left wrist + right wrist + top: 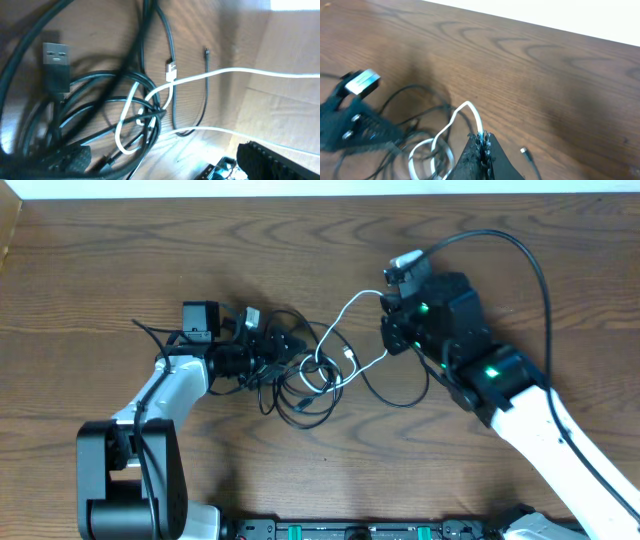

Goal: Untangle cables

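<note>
Black cables form the knot, a loose coil on the wooden table. It lies about midway between the left and right edges, slightly nearer the robots' edge than the far edge.

Left gripper: at the knot's left side, against it. In the left wrist view its fingers show in the two bottom corners, well apart, so the jaws read as spread. Black strands lie across one finger; nothing is clamped.

White cable: one loop is threaded through the black coil, then two strands leave it toward the right edge. White plug lies free just right of the coil, between those strands.

Right gripper: fingers pressed together on the white cable, pinched at the tips. A white arch stands out ahead of it toward the knot. It sits right of the coil and clear of the black strands.

Key relation: the knot lies left of the right gripper, and the white cable's long axis runs left to right between the two grippers. The left gripper is nearer the knot, and the right holds the strand leading out.

Judgement:
- Next move is probably a draw of the white cable toward the right edge, along that axis.
- With the left jaws spread, the black coil would likely drag along rather than release.
- Risk: the white loop cinches round the black strands.
</note>
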Tool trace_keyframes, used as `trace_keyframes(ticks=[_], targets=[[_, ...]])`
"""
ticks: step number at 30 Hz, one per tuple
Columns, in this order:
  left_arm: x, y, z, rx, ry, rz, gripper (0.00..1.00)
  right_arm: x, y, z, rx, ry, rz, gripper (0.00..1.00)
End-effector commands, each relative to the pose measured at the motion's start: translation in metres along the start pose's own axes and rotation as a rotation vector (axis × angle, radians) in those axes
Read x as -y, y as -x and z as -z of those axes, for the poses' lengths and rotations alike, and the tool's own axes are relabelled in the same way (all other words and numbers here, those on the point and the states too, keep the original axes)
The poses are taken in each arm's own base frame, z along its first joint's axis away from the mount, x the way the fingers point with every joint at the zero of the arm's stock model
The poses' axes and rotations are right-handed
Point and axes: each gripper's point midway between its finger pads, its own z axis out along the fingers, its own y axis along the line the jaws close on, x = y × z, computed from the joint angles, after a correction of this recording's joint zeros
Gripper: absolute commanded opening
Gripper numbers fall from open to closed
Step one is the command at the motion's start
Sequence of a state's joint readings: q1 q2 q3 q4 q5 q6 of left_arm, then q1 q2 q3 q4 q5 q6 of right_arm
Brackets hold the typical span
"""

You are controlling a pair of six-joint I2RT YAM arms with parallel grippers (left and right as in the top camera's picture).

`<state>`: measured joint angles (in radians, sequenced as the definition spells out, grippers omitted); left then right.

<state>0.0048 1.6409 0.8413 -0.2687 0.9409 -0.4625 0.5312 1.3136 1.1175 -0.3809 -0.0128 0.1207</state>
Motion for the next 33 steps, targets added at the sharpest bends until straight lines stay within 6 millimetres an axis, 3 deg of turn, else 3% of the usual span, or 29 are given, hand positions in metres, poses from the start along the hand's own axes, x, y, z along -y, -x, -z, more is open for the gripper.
trace_keyframes(ticks=[1,5,11,14,17,23,26,29,33], targets=[[0.03,-0.004,0.009,0.02,-0.063,-0.149,0.98,-0.008,0.013,0.028,0.053,0.052,0.031,0.01],[0.056,0.003,0.032,0.189,0.043,-0.306,0.98,-0.012,0.019,0.054,0.084,0.068,0.025,0.01],[0.098,0.002,0.067,0.49,0.239,-0.516,0.98,-0.044,0.018,0.071,0.08,0.261,0.003,0.01],[0.104,-0.003,0.065,0.545,0.308,-0.564,0.98,-0.049,0.023,0.08,0.1,0.289,-0.026,0.01],[0.105,-0.012,0.05,0.524,0.336,-0.594,0.98,-0.05,0.034,0.098,0.152,0.295,-0.016,0.01],[0.091,-0.016,0.024,0.459,0.357,-0.536,0.98,-0.053,0.068,0.15,0.317,0.297,0.063,0.01],[0.074,-0.01,0.015,0.461,0.403,-0.449,0.98,-0.038,0.081,0.172,0.392,0.219,0.052,0.01],[0.054,-0.007,0.007,0.452,0.456,-0.358,0.98,-0.02,0.08,0.18,0.404,0.122,0.028,0.01],[0.026,-0.011,0.011,0.452,0.556,-0.243,0.99,-0.014,0.057,0.169,0.301,0.095,0.005,0.01]])
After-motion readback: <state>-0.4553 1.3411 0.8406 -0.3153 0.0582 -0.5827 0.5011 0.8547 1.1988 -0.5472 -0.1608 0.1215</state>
